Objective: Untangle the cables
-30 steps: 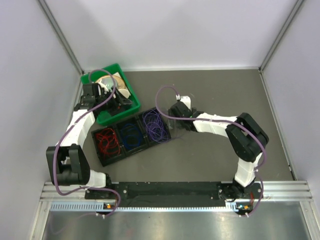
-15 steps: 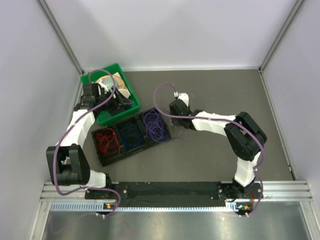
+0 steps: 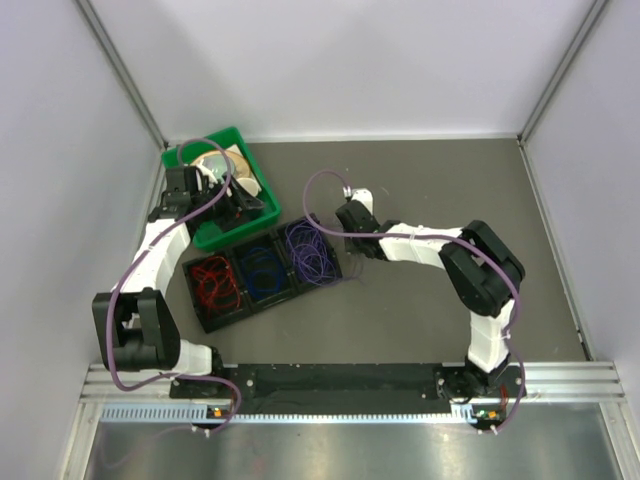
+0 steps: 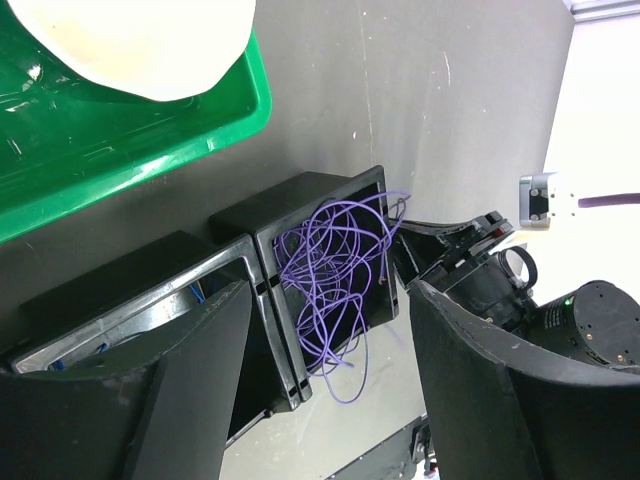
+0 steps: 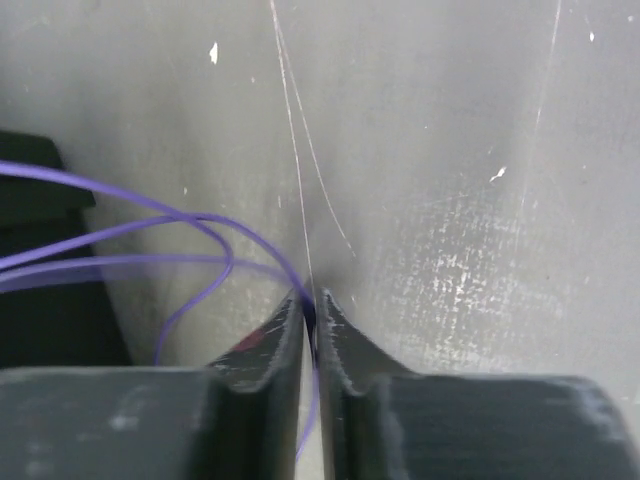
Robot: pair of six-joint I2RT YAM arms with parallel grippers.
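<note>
A black three-part tray (image 3: 203,318) holds red cables (image 3: 213,282), blue cables (image 3: 262,268) and purple cables (image 3: 311,250), one colour per part. Purple loops (image 4: 335,270) spill over the tray's right edge onto the table. My right gripper (image 5: 311,300) is down at the table by that edge, shut on one purple cable (image 5: 200,225) that runs between its tips. It also shows in the top view as the right gripper (image 3: 347,255). My left gripper (image 4: 330,290) hovers open and empty above the green bin (image 3: 225,190), where the top view shows the left gripper (image 3: 238,205).
The green bin (image 4: 150,130) holds a white rounded object (image 4: 140,40) and stands just behind the tray. The tray's corner (image 5: 40,270) lies left of my right fingers. Grey walls close in the left, right and back sides.
My right gripper has gone from open to shut, pinching a purple strand, and the arm has shifted slightly left toward the tray. The left arm has stayed put.
</note>
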